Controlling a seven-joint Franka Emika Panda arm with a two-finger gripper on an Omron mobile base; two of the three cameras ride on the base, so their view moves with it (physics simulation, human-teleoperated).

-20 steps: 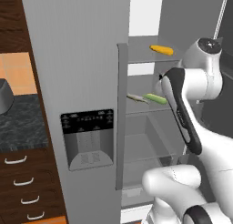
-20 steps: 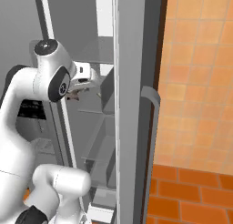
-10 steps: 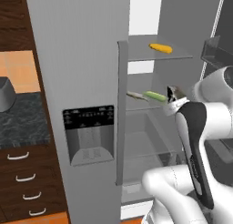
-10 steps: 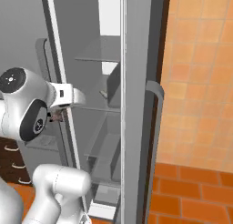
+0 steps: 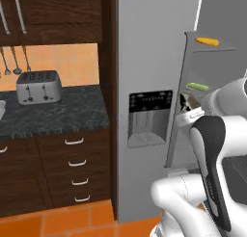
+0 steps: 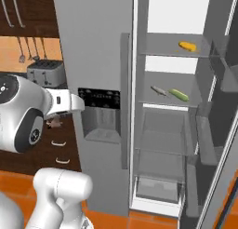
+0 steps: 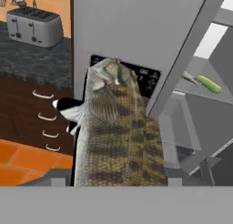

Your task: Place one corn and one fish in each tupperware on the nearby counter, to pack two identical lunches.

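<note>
my gripper (image 7: 116, 173) is clamped on the dark brownish fish (image 7: 117, 132), jaws spread fairly wide because the body between them is thick. in the hand view the fish stands up from between my fingertips, mottled brown and grey, with a spiky fin sticking out to its left side. in the left base view the fish (image 5: 189, 103) shows as a small dark shape at the end of my arm, just in front of the fridge's open compartment. in the right base view it (image 6: 55, 123) hangs small under my hand, in front of the dark cabinet drawers.

the fridge (image 6: 93, 60) stands with its right door open. on the upper shelf lies the plain yellow-orange corn (image 6: 187, 46). on the shelf below lie the pale slender fish (image 6: 159, 90) and, just right of it, the green-husked corn (image 6: 179, 94); the two are near each other but apart.

to the left of the fridge runs the counter (image 5: 53, 114), black-grey marbled, over dark wood drawers with curved silver handles. a silver toaster (image 5: 38, 86) sits on it by the far wall.
</note>
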